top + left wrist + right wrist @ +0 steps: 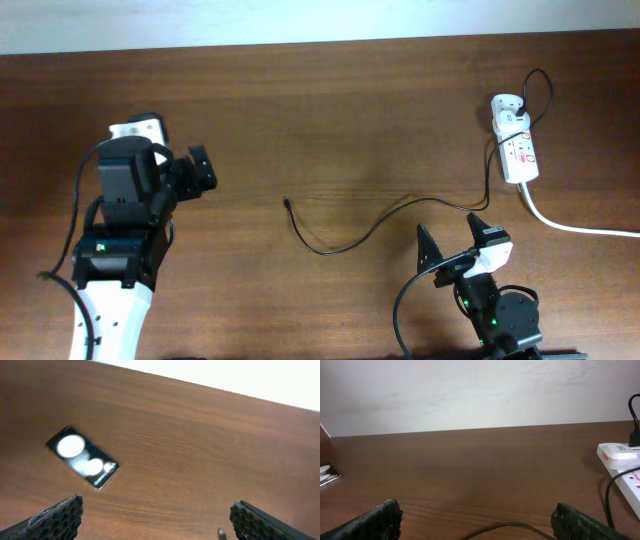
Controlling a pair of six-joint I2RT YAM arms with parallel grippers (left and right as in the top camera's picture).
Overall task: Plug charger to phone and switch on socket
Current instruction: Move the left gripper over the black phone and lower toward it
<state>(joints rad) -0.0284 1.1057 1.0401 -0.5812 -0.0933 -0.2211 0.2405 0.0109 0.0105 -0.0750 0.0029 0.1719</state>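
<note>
The phone (82, 463) is a flat black rectangle with white round patches, lying on the table ahead and to the left of my left gripper (160, 527), which is open and empty. In the overhead view the left arm hides the phone. The charger cable (370, 232) runs from the white adapter (507, 108) on the socket (520, 152) to its plug tip (288, 203), which lies loose mid-table. The tip also shows by my left gripper's right finger in the left wrist view (220, 533). My right gripper (455, 238) is open and empty, with the cable (510, 527) just ahead of it.
The socket's thick white cord (575, 226) trails off to the right edge. The socket (625, 467) lies to the right of my right gripper. A pale wall stands behind the table's far edge. The left gripper (195, 172) is at the table's left side.
</note>
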